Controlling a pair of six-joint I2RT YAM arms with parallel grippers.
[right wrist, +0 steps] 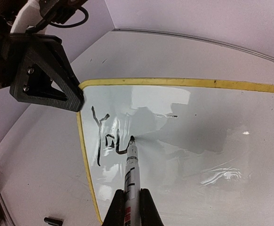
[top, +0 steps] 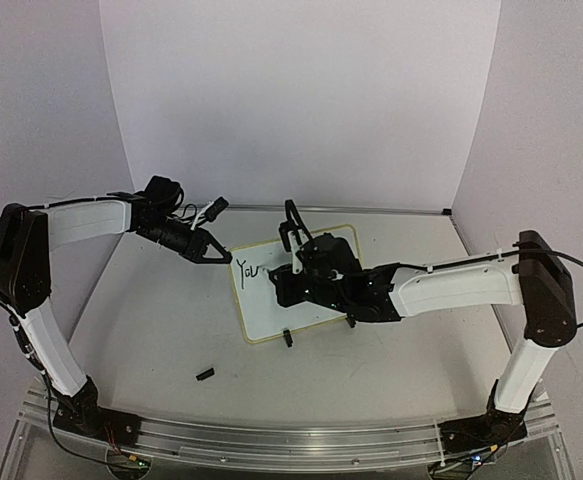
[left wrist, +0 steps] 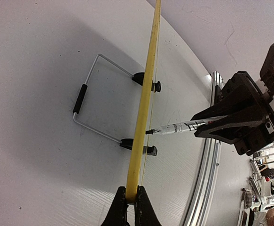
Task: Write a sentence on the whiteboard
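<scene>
Left claw closed, reaching rightward; right claw closed, reaching leftward

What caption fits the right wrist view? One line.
Right pincer holds a white-barrelled marker on the yellow-rimmed whiteboard beside black handwritten "You".

Glossy whiteboard, matt table

whiteboard: white, yellow rim, propped tilted on table | sentence: black "You" only, near left rim
</scene>
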